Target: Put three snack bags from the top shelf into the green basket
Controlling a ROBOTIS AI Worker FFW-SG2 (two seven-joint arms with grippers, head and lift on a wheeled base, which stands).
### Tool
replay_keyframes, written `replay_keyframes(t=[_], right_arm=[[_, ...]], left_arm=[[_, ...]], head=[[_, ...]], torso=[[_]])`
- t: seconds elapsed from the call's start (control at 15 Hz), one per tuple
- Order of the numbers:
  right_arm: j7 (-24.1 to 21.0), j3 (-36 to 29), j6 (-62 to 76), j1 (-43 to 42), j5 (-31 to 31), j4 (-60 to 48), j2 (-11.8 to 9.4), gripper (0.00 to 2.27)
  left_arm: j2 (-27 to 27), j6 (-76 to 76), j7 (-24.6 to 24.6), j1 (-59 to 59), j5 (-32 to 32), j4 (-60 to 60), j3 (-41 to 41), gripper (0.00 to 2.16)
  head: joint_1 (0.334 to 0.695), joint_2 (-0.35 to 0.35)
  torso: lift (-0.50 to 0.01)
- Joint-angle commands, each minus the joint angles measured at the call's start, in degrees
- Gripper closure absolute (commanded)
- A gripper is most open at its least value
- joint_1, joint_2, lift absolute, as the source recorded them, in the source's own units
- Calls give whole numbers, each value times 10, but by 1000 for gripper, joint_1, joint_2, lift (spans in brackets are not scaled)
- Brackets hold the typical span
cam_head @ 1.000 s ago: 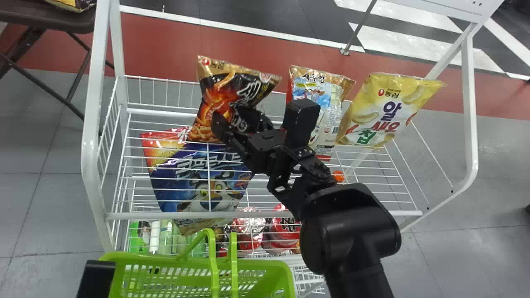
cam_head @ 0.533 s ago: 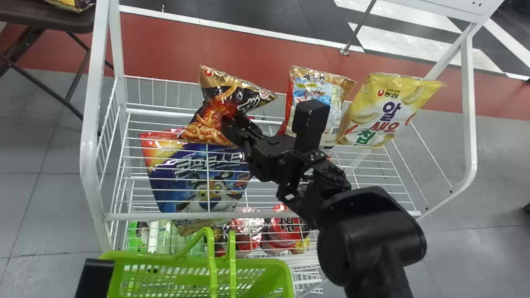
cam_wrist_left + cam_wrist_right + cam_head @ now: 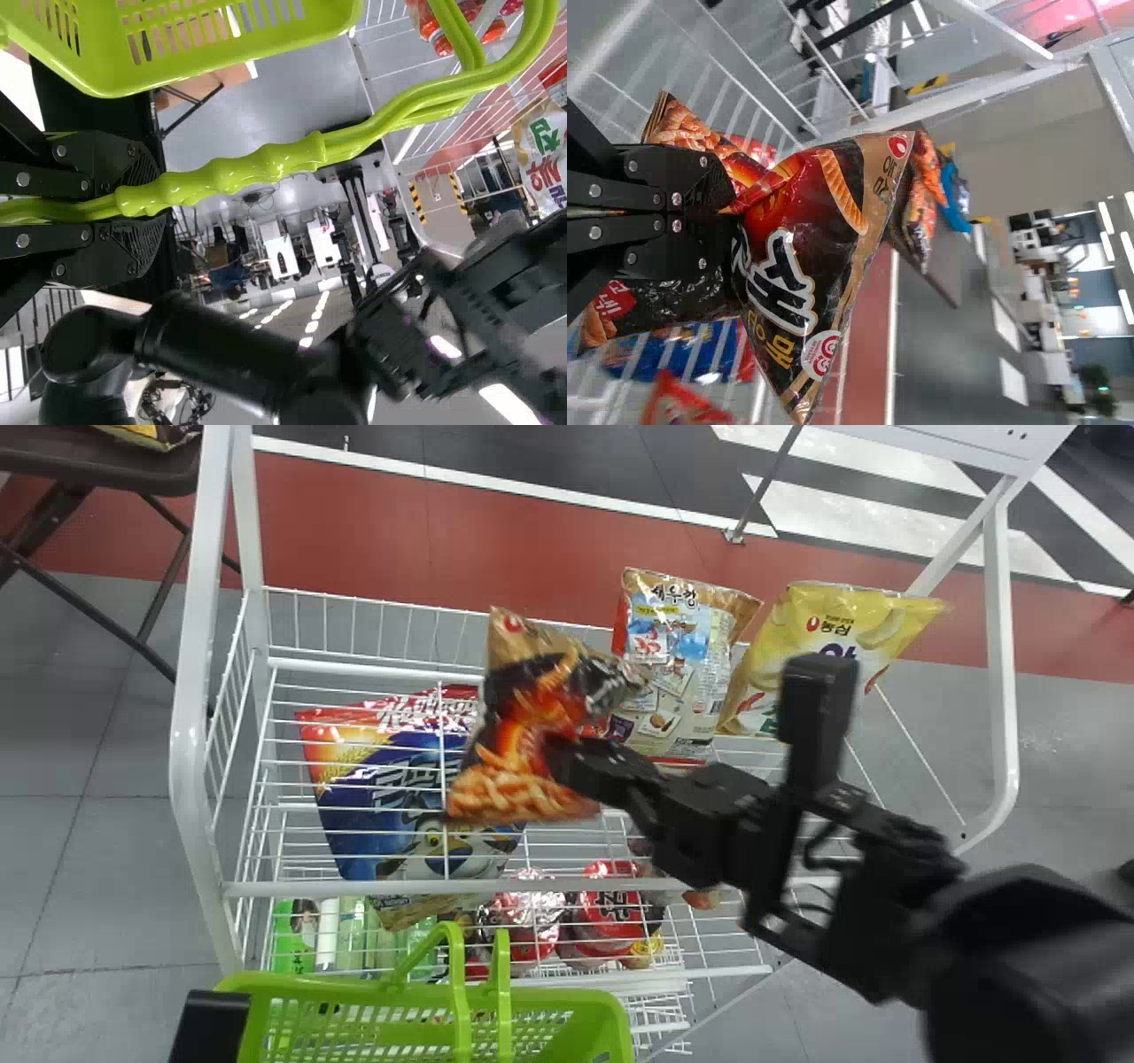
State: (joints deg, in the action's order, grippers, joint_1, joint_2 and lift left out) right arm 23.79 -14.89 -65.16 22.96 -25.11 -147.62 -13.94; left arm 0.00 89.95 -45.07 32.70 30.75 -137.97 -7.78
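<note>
My right pincer (image 3: 565, 758) grasped a black snack bag (image 3: 518, 735) over the top shelf (image 3: 354, 887); my left pincer (image 3: 208, 1027) clenched the green basket handle (image 3: 266, 166).

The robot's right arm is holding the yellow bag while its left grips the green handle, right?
Not yellow: the right wrist view shows a dark bag in the right end effector; the left end effector does grip the green handle.

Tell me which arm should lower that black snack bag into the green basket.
The right, I'd judge: its gripper already grips the black snack bag, and the basket looks near. The left gripper is occupied, clamped on the basket's handle.
</note>
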Motion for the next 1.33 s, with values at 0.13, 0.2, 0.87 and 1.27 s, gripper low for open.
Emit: replay_keyframes(t=[0.13, 0.2, 0.87, 1.27], right_arm=[[31, -198, -186, 58, -140, -103, 10, 2240], [44, -234, -209, 78, -164, -114, 19, 2236], [122, -250, -249, 183, -187, -80, 37, 2236], [114, -59, -249, 212, -96, 6, 25, 2236]], left_arm=[[-1, -10, -2, 2, -1, 3, 0, 2142], [-1, -10, -3, 2, -1, 4, 0, 2142], [-1, -19, -9, -1, -1, 15, 4, 2142], [-1, -21, -7, -4, -1, 13, -2, 2142]], head=[[695, -350], [695, -350], [695, -350], [695, -350]], torso=[[-50], [-50], [-50], [-50]])
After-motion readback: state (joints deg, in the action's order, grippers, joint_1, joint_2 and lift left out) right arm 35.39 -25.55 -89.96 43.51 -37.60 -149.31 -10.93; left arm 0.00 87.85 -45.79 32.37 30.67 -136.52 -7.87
